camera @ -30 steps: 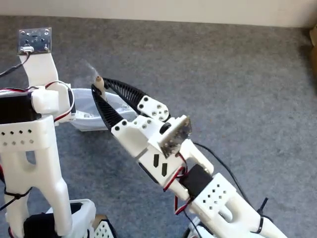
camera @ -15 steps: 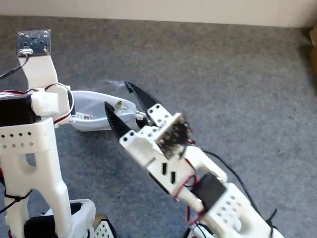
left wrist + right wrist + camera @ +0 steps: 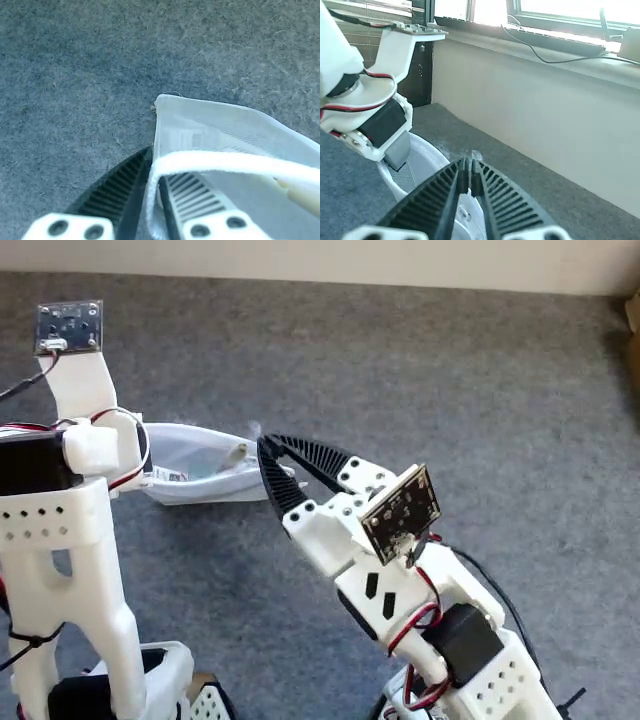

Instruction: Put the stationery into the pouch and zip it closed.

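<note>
Two arms work at one bench (image 3: 480, 390): the left arm (image 3: 70, 530) and the right arm (image 3: 400, 580). That makes two pincers, the left pincer (image 3: 152, 165) and the right pincer (image 3: 265, 452). There is one pouch (image 3: 195, 465), with one small pale item (image 3: 235, 452) in it.

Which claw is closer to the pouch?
Left. The left claw pinches the pouch rim; the right claw sits shut at its other end.
</note>
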`<act>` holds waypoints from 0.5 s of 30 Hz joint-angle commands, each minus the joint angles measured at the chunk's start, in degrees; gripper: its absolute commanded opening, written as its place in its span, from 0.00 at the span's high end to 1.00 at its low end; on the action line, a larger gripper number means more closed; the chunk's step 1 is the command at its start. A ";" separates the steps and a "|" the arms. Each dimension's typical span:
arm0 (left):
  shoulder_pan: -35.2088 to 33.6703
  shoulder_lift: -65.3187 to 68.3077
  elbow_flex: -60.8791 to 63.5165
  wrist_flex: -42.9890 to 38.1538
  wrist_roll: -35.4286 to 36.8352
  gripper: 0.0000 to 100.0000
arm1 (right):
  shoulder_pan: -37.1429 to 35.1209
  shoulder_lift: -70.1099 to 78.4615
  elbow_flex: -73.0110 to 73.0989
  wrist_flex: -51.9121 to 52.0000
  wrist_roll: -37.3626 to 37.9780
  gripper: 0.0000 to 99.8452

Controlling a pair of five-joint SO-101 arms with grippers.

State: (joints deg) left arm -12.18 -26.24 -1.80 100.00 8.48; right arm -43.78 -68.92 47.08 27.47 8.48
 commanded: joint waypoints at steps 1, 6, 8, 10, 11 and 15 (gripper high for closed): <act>0.84 -1.19 0.04 0.00 -0.35 0.99 | 0.22 3.30 -3.91 -4.97 -2.64 1.00; 0.84 -1.19 0.04 0.00 -0.35 0.99 | 0.22 9.89 -3.47 -5.76 -3.78 1.00; 0.84 -1.19 0.04 0.00 -0.35 0.99 | 0.22 13.23 -3.30 -5.58 -3.60 1.00; 0.75 -1.19 0.04 0.00 -0.35 0.99 | 0.22 15.96 -2.42 -2.59 -2.90 1.00; 0.75 -1.19 0.04 0.00 -0.35 0.99 | 0.22 17.01 -2.24 0.04 -0.88 1.00; 0.75 -1.19 0.04 0.00 -0.35 0.99 | 0.48 17.71 -2.15 9.80 4.48 1.00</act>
State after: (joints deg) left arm -12.09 -26.24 -1.80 100.00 8.48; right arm -43.96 -53.10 45.76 31.16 9.98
